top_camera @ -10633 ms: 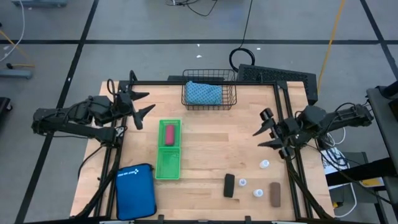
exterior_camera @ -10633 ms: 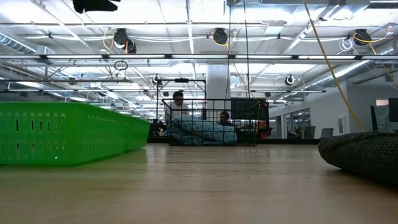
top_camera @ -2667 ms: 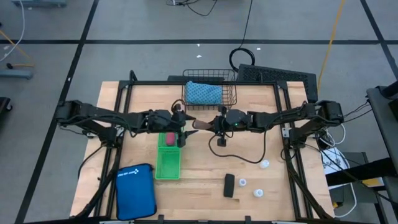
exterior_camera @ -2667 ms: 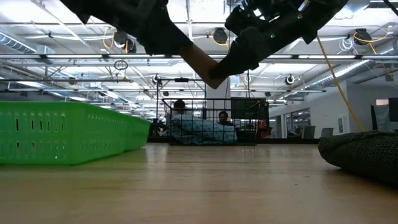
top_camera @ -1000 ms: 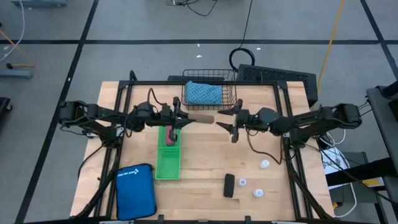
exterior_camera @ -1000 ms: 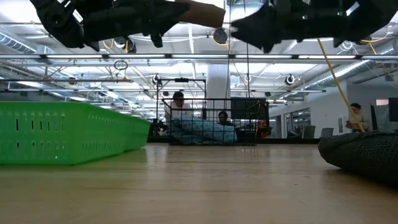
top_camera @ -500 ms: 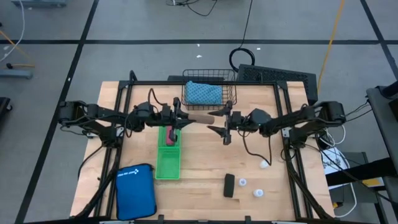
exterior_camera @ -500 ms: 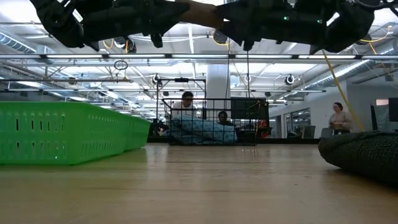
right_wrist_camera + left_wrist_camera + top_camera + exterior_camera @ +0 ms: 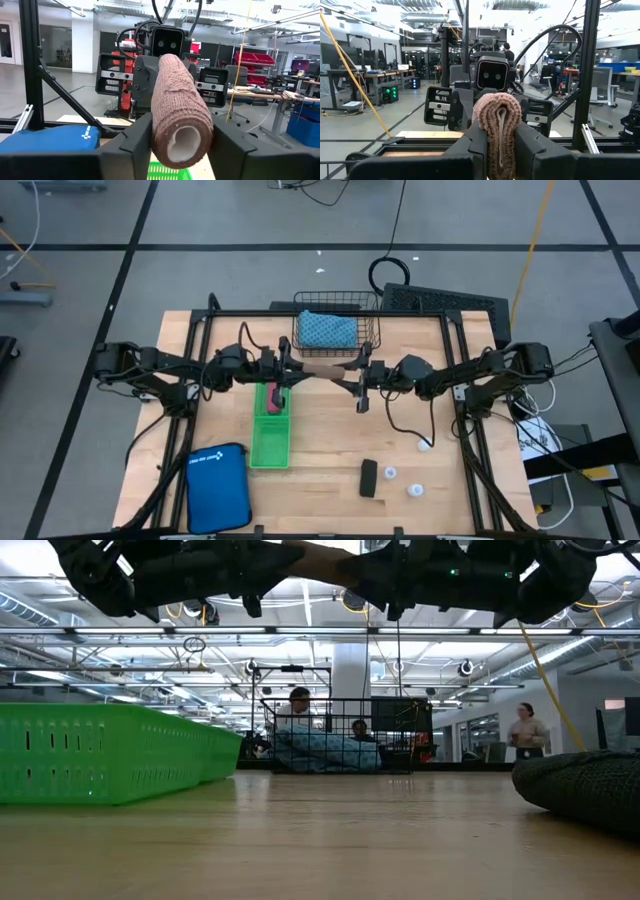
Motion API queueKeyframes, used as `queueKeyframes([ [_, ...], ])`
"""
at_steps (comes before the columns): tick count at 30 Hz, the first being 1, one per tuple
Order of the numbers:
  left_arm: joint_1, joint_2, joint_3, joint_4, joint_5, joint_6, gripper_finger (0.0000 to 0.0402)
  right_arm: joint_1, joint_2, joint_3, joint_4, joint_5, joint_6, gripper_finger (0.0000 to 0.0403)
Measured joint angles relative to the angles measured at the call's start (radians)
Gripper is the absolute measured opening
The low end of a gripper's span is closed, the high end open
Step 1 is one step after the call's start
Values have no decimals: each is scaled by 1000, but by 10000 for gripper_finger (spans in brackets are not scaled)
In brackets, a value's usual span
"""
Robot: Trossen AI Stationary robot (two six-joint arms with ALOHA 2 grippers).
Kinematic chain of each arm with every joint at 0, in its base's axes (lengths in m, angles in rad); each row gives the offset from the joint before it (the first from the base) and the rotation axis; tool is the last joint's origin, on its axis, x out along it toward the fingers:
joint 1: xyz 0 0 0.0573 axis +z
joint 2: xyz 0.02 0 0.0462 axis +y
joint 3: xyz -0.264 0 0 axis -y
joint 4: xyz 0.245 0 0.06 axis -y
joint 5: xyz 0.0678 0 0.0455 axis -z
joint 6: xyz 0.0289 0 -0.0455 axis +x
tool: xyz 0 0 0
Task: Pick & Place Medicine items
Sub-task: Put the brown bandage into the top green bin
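Observation:
A brown roll [image 9: 322, 370], one of the medicine items, hangs level high above the table between my two grippers. My left gripper [image 9: 300, 370] is shut on its left end, and my right gripper [image 9: 346, 373] is shut on its right end. A pink piece [image 9: 273, 395] lies in the green basket [image 9: 272, 442] below. On the table near the front right are a black piece [image 9: 369, 477] and three small white bottles [image 9: 390, 473], [image 9: 414, 490], [image 9: 424, 446]. My left gripper pinches the roll's left end [image 9: 497, 125] between its two fingers [image 9: 475, 145], coming level from the table's left, along the roll. The roll is lifted clear and lies level. My right gripper has the roll's open right end [image 9: 180, 135] between its two fingers [image 9: 136, 142], which come level from the table's right, along the roll.
A blue zip pouch [image 9: 218, 488] lies at the front left. A black wire basket [image 9: 337, 330] with a blue cloth stands at the far edge, just beyond the grippers. Bare wood lies between the green basket and the black piece.
My right gripper has gone toward the table's left, up to the free end of the roll, and its fingers have drawn together around that end. The roll has come up off the table and is now level in my left gripper, which has moved toward the table's right and down.

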Motion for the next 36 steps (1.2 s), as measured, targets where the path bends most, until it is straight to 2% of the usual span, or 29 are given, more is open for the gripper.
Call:
queueKeyframes([
  [5, 0, -1, 2, -21, 3, -60, 49, 0, -19, 0, -17, 1, 0, 98],
  [10, 0, -1, 5, -76, 9, -178, 80, 0, -68, -1, -93, 2, -12, 38],
  [13, -2, -30, 5, -141, 19, -215, 108, 0, -102, -1, -166, 2, -23, 37],
  [16, -6, -82, 18, -285, -22, -212, 141, 0, -146, -2, -235, 10, -24, 37],
  [20, -6, -180, 76, -618, -86, -143, 187, 0, -192, 0, -324, 5, -24, 37],
  [23, -7, -234, 192, -982, -148, -119, 213, 0, -212, 0, -407, 3, -24, 37],
  [27, -6, -202, 433, -1465, -288, -117, 226, 0, -218, 0, -478, 5, -19, 37],
  [31, -6, -87, 682, -1757, -307, -87, 227, 0, -206, 0, -499, 5, -3, 37],
  [36, -29, 86, 924, -1939, -310, 17, 227, 0, -202, -1, -517, 5, 25, 37],
])
